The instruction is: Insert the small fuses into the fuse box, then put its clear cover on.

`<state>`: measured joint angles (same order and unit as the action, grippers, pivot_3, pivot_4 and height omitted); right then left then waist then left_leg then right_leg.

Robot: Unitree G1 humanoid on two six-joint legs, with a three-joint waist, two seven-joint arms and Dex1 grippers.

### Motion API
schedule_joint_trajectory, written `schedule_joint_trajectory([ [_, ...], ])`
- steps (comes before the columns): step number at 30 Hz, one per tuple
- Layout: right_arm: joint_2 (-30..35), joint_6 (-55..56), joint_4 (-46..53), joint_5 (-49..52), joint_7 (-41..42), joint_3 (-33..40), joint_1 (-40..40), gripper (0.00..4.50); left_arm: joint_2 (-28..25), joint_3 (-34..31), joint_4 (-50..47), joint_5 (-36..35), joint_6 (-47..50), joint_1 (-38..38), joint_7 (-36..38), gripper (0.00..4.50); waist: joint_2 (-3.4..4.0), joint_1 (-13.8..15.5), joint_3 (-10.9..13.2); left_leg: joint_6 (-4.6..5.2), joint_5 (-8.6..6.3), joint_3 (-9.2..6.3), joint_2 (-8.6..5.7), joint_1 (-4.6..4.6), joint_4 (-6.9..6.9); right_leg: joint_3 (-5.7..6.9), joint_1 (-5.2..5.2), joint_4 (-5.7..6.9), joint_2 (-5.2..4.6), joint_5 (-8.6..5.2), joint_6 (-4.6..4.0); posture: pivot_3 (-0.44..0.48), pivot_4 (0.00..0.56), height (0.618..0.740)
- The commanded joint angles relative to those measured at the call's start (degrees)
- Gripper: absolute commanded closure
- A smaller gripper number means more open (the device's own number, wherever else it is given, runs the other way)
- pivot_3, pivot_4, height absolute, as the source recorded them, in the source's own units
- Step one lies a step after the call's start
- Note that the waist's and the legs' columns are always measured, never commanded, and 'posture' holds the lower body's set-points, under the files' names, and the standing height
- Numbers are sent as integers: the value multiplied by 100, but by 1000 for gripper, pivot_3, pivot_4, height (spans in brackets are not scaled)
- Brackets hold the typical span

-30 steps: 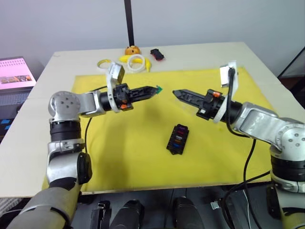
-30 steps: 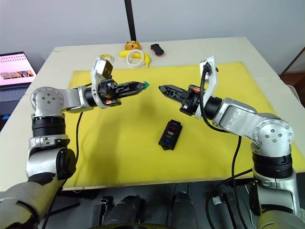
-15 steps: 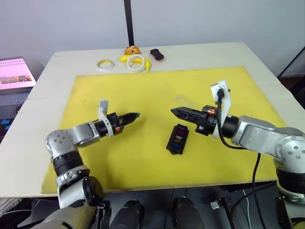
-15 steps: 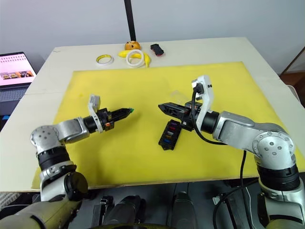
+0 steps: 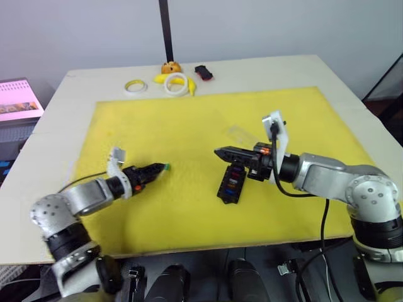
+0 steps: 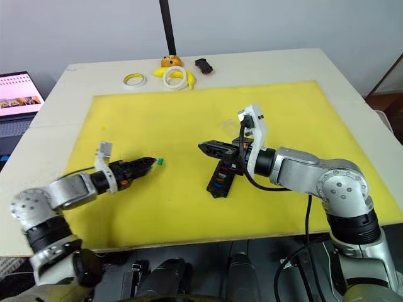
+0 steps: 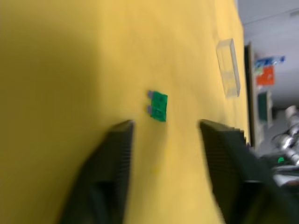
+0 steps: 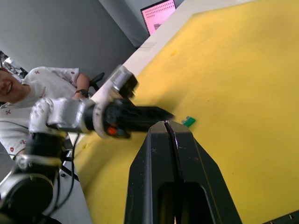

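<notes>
Now released: green fuse (image 7: pixel 159 106) down on the yellow mat (image 5: pixel 189 119), left of centre in the head views, just past the tips of the left gripper (image 7: pixel 163 128), parted and empty, no longer pinching it in mid-air. Means a fresh pickup before insertion, probably. Right gripper (image 5: pixel 218 152) lowered, clenched on nothing, tips above the fuse box (image 5: pixel 230 185) at mid-frame. Clear cover (image 5: pixel 238 133) just above that. No readable brands or writing.
</notes>
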<state>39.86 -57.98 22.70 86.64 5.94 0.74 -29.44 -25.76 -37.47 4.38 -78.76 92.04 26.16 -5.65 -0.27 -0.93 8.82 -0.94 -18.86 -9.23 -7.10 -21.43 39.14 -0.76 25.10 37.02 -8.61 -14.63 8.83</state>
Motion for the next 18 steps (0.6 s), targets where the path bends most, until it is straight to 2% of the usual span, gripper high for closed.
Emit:
schedule_joint_trajectory([
  [1, 50, 23, 237, -165, 373, 135, -34, 4500, -1222, 921, -156, -121, 46, 93, 1426, 173, 0, 6, 0, 0, 0, 5, -4, -1, -2, -8, 5, 2, -3, 0, 0, 0, 150, 740],
  [3, 127, 20, 360, -355, 626, 141, 3, 4500, -2032, 1851, -623, 577, -477, 107, 2882, 76, 0, 54, 0, 1, 0, 4, -13, -6, -1, -9, 7, 3, -8, 0, 0, 0, 150, 740],
  [5, 189, 23, 490, -533, 840, 130, 77, 4500, -2742, 2982, -934, 1719, -1880, 100, 4583, 76, 0, 91, 0, 2, -1, -1, -20, -6, -1, -10, 0, -7, -11, 0, 0, 0, 150, 740],
  [7, 274, 93, 719, -841, 1113, 76, 187, 4500, -3030, 3976, -756, 3033, -3642, 331, 5959, 76, 10, 128, -1, 2, -1, 6, -16, -3, -5, -10, -9, -32, -9, 0, -1, 0, 150, 740],
  [8, 303, 124, 804, -990, 1236, 43, 221, 4500, -3035, 4242, -561, 3408, -4151, 462, 6372, 76, 10, 153, -1, 1, -1, 5, -12, 1, -9, -9, -19, -44, -4, 0, -1, 0, 150, 740],
  [9, 352, 191, 949, -1227, 1404, -22, 277, 4250, -2986, 4567, -333, 3942, -5014, 568, 6893, 27, 11, 160, 0, 0, 0, 9, -4, 0, -9, -4, -22, -60, 0, 1, 0, 0, 150, 740],
  [11, 400, 331, 1142, -1628, 1671, -115, 348, 3680, -2830, 5065, 152, 4878, -6532, 748, 7594, 0, 10, 157, 0, 0, 0, 11, 2, -2, -11, 0, -25, -71, 3, 6, -6, 0, 150, 740],
  [13, 437, 457, 1264, -1976, 1872, -189, 381, 2718, -2603, 5398, 675, 5580, -7631, 952, 7994, 0, 10, 145, 0, 2, -1, 14, 3, -3, -16, 1, -26, -81, 2, 7, -5, 0, 150, 740],
  [18, 615, 703, 1446, -2891, 2207, -335, 438, 195, -1867, 5611, 1931, 6450, -9022, 1510, 8335, 0, 3, 152, 4, 8, -4, 10, 1, -12, -9, 8, -26, -85, -1, 9, 0, 0, 150, 740],
])
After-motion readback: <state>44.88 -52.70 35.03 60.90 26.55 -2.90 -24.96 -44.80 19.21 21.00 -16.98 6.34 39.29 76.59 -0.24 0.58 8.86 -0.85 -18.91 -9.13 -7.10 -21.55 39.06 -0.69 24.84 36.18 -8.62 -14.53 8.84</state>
